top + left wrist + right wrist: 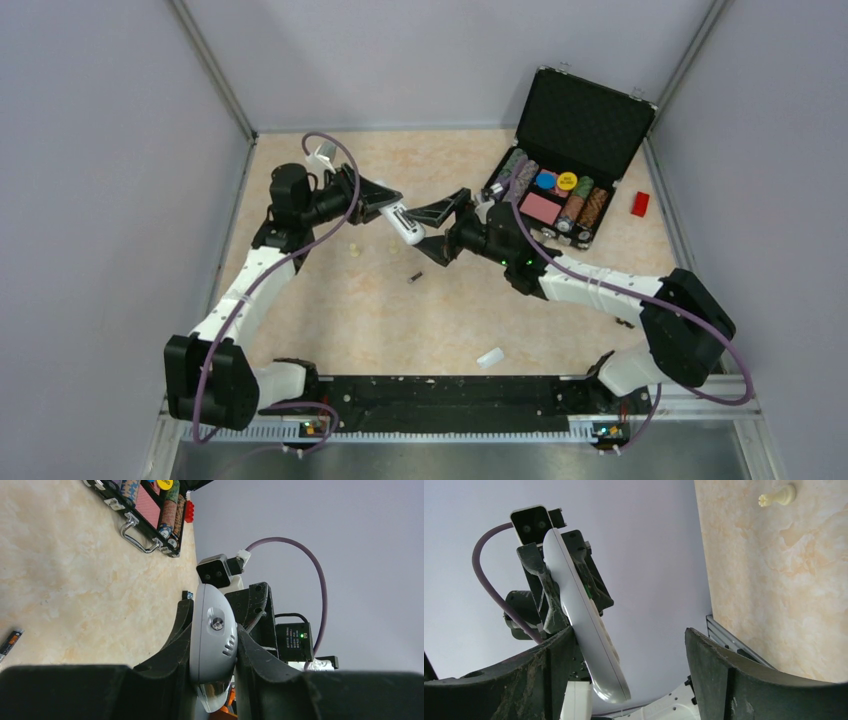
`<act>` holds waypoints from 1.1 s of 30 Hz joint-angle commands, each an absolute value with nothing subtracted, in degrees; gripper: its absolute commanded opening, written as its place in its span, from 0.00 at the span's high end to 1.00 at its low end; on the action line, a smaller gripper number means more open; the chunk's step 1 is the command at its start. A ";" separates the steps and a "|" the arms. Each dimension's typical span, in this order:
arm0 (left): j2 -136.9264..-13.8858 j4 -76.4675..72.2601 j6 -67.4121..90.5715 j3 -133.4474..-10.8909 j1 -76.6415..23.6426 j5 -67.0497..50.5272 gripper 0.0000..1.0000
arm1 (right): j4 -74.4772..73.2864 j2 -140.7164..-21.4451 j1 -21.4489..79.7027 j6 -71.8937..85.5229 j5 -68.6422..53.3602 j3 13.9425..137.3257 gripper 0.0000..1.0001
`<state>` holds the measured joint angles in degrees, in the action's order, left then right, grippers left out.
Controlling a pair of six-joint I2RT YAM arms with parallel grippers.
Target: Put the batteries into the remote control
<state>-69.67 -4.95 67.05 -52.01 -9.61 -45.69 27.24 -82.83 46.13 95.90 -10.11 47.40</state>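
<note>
The left hand (212, 632) gripped the remote control (405, 223) by its front and back faces, one finger pressed to each, and held it in the air above the middle of the surface (450, 310), clear of the marbled top. From the left wrist camera the remote showed its rounded grey-white end, with a small screw and a few short slots, standing on edge between the two dark fingers (255, 655). The right hand (631, 655) stood wide, its fingers well apart. The free end of the remote sat inside the gap, close beside one finger; whether that finger touched the remote could not be told. The two arms met head-on over the far half of the surface. One battery (414, 276), small and dark, lay flat on the surface just on the near side of the raised remote, apart from both hands. Small cream pegs (353, 248) stood near it to the left, and a small white cover piece (490, 357) lay nearer the arms' bases. At the far right corner an open black case (585, 120) held rows of coloured chips, with a small red block (640, 203) beside it near the wall.
</note>
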 commanded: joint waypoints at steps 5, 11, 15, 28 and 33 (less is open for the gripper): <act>-68.91 -8.91 63.35 -53.90 -8.04 -45.17 1.00 | 25.19 -80.36 45.14 90.71 -10.18 47.88 0.18; -68.26 2.13 53.47 -55.17 -6.44 -39.11 1.00 | 22.28 -78.15 43.39 86.11 -9.62 46.95 0.20; -67.11 11.06 46.89 -55.77 -5.44 -30.42 1.00 | 5.10 -76.62 42.55 73.80 -2.84 52.38 0.23; -66.20 22.03 41.69 -55.95 -4.68 -6.72 1.00 | -21.15 -99.16 48.84 58.90 8.67 72.32 0.41; -68.89 20.39 43.01 -55.89 -4.75 -6.87 1.00 | -26.71 -107.47 50.66 66.00 9.50 81.17 0.49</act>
<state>-67.53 21.98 43.11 -53.56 -4.95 -10.02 -19.57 -103.72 49.06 61.25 6.79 73.56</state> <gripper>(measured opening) 0.321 0.548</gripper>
